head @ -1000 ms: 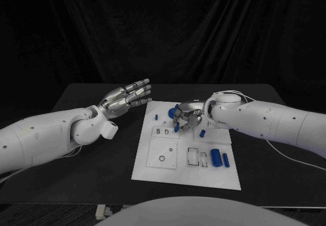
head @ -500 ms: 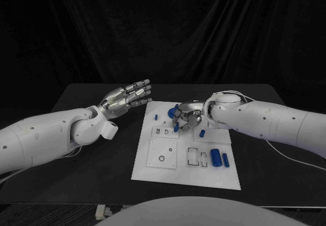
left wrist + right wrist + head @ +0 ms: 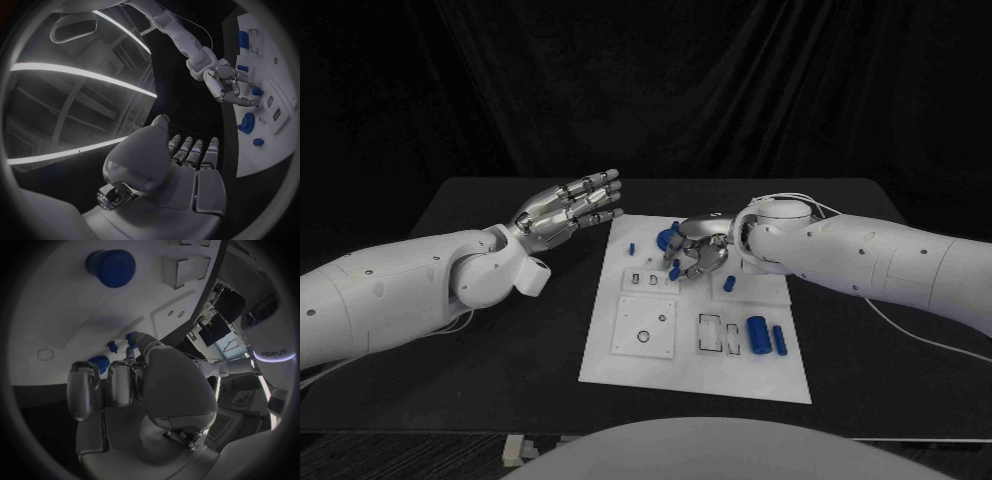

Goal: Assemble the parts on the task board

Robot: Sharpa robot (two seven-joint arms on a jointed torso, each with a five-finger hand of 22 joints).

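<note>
Step in hand, as judged: seating a blue part (image 3: 678,268) at the far end of the task board (image 3: 661,375). The right hand (image 3: 697,248) hangs over it, fingers curled around the part. Next calls for letting go of the part and drawing back. The left hand (image 3: 571,210) hovers off-board, fingers spread, empty.

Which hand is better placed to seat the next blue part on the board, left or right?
Right, probably. The right hand is over the task board with a blue part at its fingers. The left hand hangs open beside the board, holding nothing.
</note>
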